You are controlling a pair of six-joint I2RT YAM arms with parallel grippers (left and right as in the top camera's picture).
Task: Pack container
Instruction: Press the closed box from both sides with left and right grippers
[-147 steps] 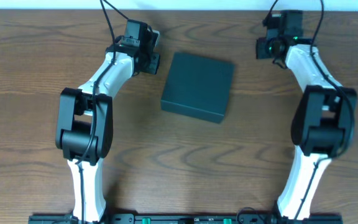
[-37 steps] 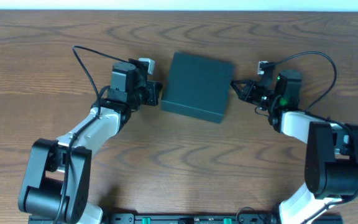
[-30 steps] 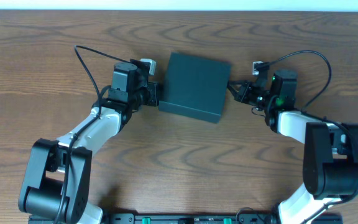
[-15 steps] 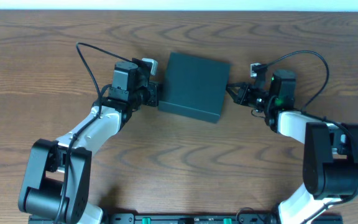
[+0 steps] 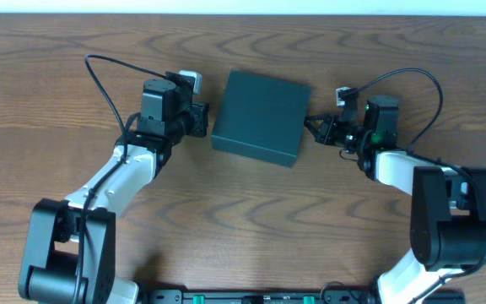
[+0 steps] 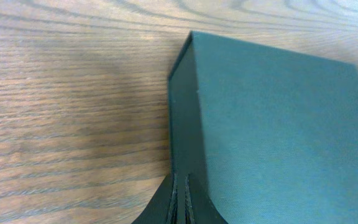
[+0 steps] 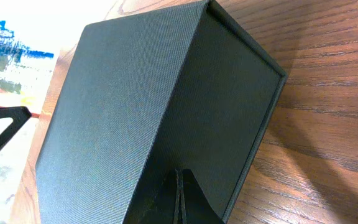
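The dark teal container (image 5: 259, 116) lies closed on the wooden table, between the two arms. My left gripper (image 5: 204, 118) is shut and empty, its tips at the container's left side wall; the left wrist view shows the fingers (image 6: 180, 202) pressed together against that wall (image 6: 185, 124), with the lid top (image 6: 278, 124) to the right. My right gripper (image 5: 313, 129) is shut and empty, its tips at the container's right side wall. The right wrist view shows its closed fingers (image 7: 179, 196) against the dark side (image 7: 222, 99).
Bare wooden table (image 5: 251, 219) surrounds the container. The table's far edge (image 5: 243, 13) runs along the top. A red-and-blue printed surface (image 7: 5, 56) shows beyond the container in the right wrist view.
Both arms came down from the far side to the container's sides. The container has slid slightly left. The left gripper has drawn back to the left and up a little.
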